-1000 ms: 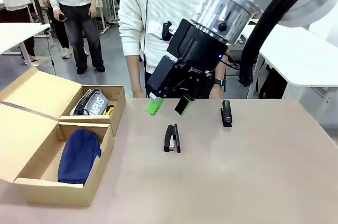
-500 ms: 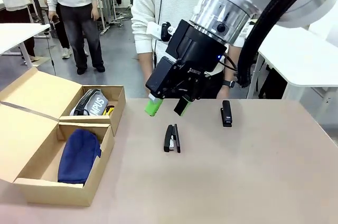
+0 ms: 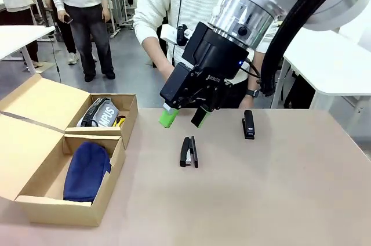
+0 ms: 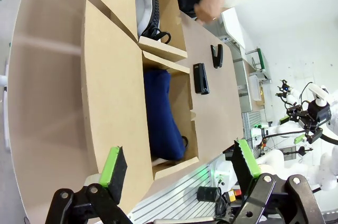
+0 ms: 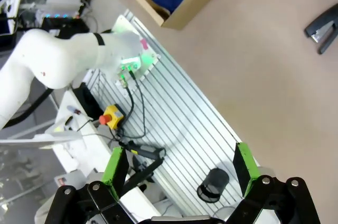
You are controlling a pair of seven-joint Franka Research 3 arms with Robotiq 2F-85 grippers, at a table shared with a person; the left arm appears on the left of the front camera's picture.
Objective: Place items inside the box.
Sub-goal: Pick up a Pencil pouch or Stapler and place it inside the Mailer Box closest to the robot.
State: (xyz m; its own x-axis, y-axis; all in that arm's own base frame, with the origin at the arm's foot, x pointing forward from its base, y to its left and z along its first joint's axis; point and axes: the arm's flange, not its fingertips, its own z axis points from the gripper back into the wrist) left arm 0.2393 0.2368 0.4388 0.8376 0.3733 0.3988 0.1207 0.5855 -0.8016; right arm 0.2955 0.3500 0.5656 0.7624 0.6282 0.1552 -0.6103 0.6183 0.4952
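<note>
Two boxes: long box (image 3: 58,211) nearer, smaller box (image 3: 128,109) just behind it, at the tabletop's (image 3: 261,188) left, flaps open.
Navy pouch (image 3: 86,170): lying inside the long box.
Grey pouch (image 3: 101,112): in the smaller box.
Left hand (image 4: 179,163): spread wide, empty, off the long box's end.
Right hand (image 3: 184,116): spread wide, empty, hovering above the tabletop on the near side of the black stapler.
Black stapler (image 3: 188,152): flat on the tabletop, outside both boxes.
Second stapler (image 3: 248,124): farther right, well apart from the boxes.
</note>
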